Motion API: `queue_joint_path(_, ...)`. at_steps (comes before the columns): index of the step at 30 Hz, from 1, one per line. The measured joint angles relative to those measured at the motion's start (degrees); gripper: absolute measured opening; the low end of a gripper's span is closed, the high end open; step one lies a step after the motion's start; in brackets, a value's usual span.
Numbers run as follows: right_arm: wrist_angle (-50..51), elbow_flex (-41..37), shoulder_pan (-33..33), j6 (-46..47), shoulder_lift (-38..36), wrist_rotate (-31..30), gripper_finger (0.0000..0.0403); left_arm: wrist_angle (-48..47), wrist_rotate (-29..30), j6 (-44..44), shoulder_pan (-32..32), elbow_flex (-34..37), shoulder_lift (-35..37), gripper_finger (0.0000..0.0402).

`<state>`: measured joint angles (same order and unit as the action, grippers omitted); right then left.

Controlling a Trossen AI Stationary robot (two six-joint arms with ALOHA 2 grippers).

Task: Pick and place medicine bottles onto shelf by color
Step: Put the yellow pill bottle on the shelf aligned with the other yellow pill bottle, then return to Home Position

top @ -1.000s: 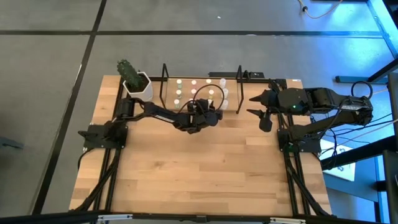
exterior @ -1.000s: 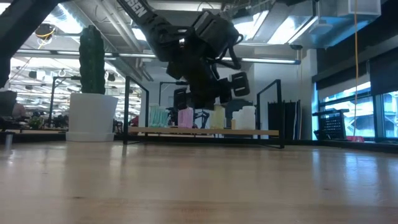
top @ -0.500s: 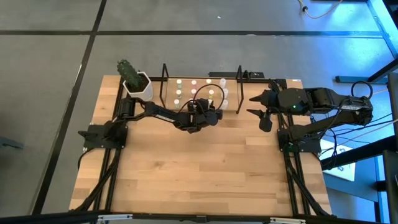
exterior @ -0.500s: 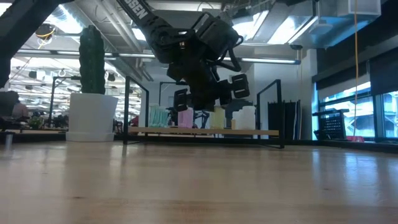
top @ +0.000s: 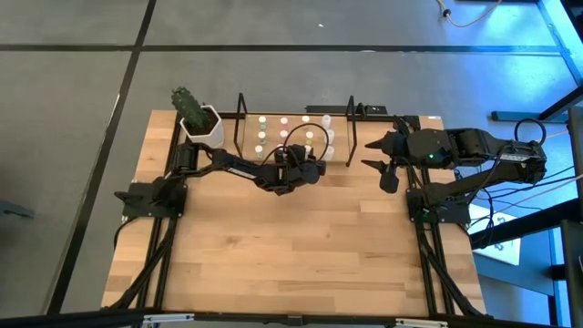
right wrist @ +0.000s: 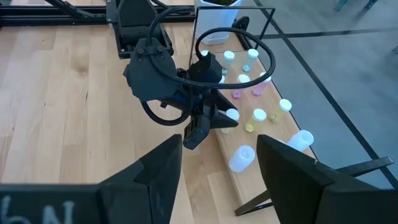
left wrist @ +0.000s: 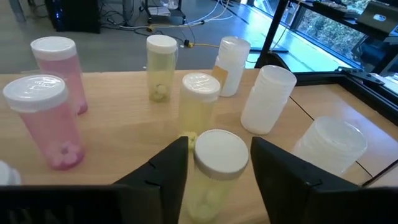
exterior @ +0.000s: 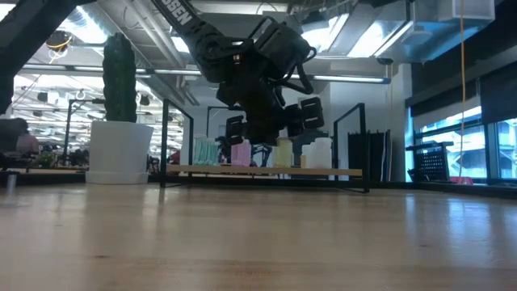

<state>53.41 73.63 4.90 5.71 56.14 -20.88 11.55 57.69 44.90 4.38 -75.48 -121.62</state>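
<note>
The yellow bottle (left wrist: 214,168) sat on the shelf (top: 350,144), its base cut off from view. It stood between the left tool's (left wrist: 217,165) parted fingers; contact couldn't be told.

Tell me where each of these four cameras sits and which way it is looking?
High: overhead, straight down on table, both arms.
Low: tabletop height, level toward shelf; left gripper hangs above.
Left wrist: between its own fingers, a yellow bottle.
Right wrist: past its own fingers at the left arm.
All share the shelf's bottles.
</note>
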Motion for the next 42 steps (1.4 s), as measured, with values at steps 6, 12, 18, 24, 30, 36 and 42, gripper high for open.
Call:
queue_joint_path(6, 0.0, 0.0, 0.0, 0.0, 0.0, 0.0, 0.0210, 0.1, 0.0, -0.3, 0.0, 0.0, 0.0, 0.0208)
queue_joint_path(12, 0.0, 0.0, 0.0, 0.0, 0.0, 0.0, 0.0210, 0.6, 0.0, -0.5, -0.1, 0.0, 0.0, 0.0235)
queue_joint_path(18, 0.0, 0.0, 0.0, 0.0, 0.0, 0.0, 0.0210, 1.6, 1.6, -3.6, -1.6, 0.0, 1.5, 0.0233)
queue_joint_path(24, 0.0, 0.0, 0.0, 0.1, 0.0, 0.0, 0.0210, 1.6, 5.1, -8.3, -3.2, 0.0, 5.0, 0.0232)
queue_joint_path(30, 0.0, 0.0, 0.0, 0.1, 0.0, 0.0, 0.0210, 0.7, 7.7, -15.0, -6.3, 0.0, 13.0, 0.0232)
queue_joint_path(36, 0.0, 0.0, 0.0, 0.1, 0.0, 0.0, 0.0210, 0.6, 8.0, -27.2, -10.2, 0.0, 23.4, 0.0216)
queue_joint_path(42, 0.0, 0.0, 0.0, 0.0, 0.0, 0.0, 0.0210, -4.1, 7.7, -31.9, -15.8, 0.0, 34.1, 0.0155)
